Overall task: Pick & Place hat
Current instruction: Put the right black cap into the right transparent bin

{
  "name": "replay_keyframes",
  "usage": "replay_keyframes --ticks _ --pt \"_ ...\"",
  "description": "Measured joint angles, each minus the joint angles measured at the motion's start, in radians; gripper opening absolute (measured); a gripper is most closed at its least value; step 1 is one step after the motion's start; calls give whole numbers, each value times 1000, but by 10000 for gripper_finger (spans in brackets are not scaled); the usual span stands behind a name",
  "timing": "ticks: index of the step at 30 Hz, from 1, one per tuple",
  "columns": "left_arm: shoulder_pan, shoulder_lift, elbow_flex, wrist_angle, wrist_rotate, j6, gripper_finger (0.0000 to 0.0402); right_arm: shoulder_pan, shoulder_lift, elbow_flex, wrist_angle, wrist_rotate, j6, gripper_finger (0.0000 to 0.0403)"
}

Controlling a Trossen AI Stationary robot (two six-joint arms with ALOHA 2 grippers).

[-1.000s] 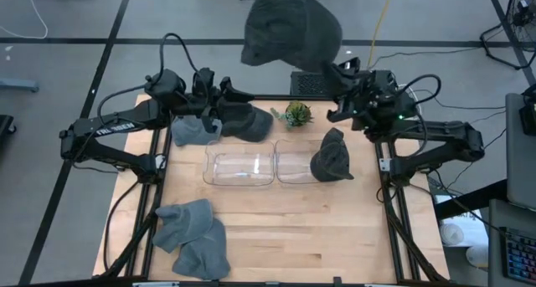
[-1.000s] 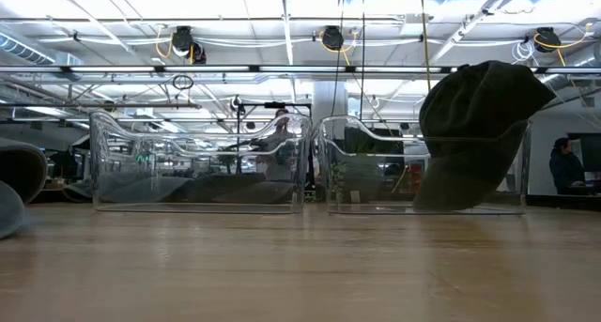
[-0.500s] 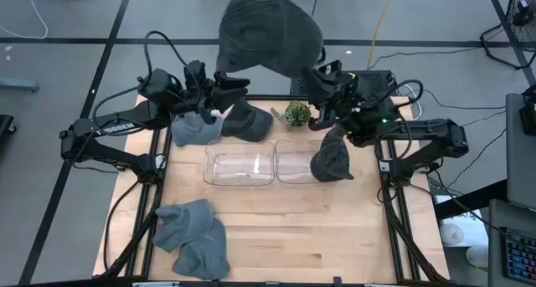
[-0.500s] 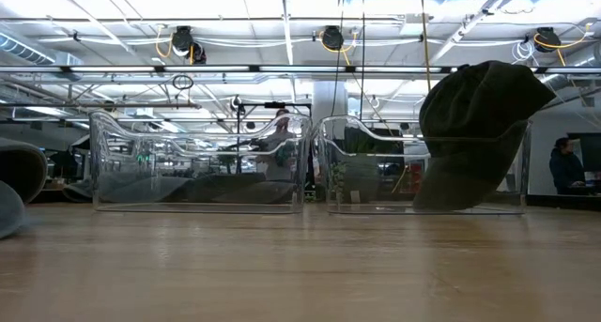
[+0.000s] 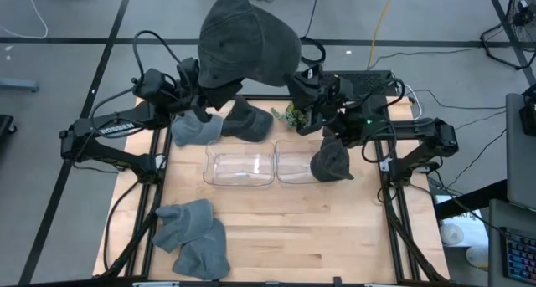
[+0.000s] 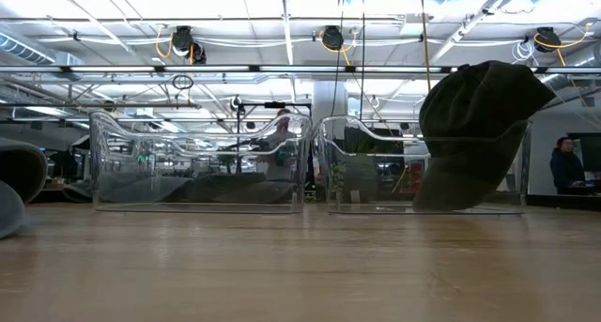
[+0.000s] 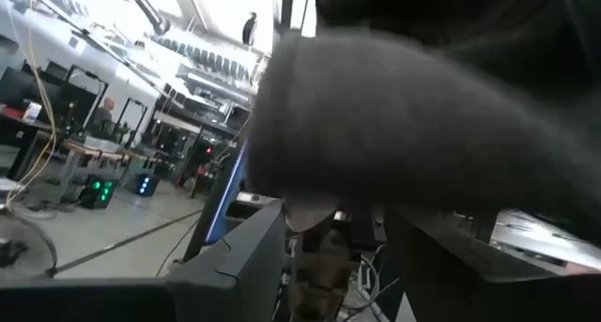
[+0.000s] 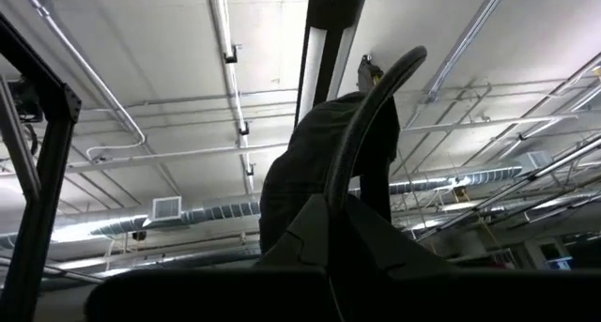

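Dark hat (image 5: 247, 38) hangs high above the table (image 5: 285, 228), and the right jaws, closed tight, pinch its edge on the side nearest the right arm. The left jaws sit under the hat's other edge; the left wrist view is filled by the grey cloth (image 7: 423, 125), and they are parted. Seen from above, the held hat lies behind the right clear bin (image 5: 293, 171) and off toward the left, past the table's far edge. The plant (image 5: 296, 115) stands just behind that bin, below the right arm's wrist. A draped hat (image 5: 332, 160) lies over the bin's right end, partly inside it and rising above its rim in the low view (image 6: 474, 125). The left clear bin (image 5: 239, 168) touches the right clear bin on its left. Behind the left one lie a grey hat (image 5: 194, 130) and a dark cap (image 5: 249, 122), side by side. A grey pile (image 5: 193, 237) of hats sits well apart from the right clear bin, at the table's front left corner. A person (image 6: 566, 164) stands in the room far behind that bin.
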Motion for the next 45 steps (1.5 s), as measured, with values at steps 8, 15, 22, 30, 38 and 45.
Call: replay_keyframes --ticks 8,15,22,30,38,45 --pt "-3 0 0 0 -24 43 191 15 -1 0 25 5 17 0" --pt "-12 0 0 4 -40 69 191 26 14 0 31 31 20 0" --pt "-46 17 1 56 -21 115 191 28 49 0 59 31 61 0" --pt "-60 29 1 56 -15 106 187 33 48 0 55 32 56 0" --pt "-66 27 0 67 -13 126 65 32 47 0 41 35 82 0" --pt "-63 27 0 78 44 177 15 32 46 1 8 39 137 6"
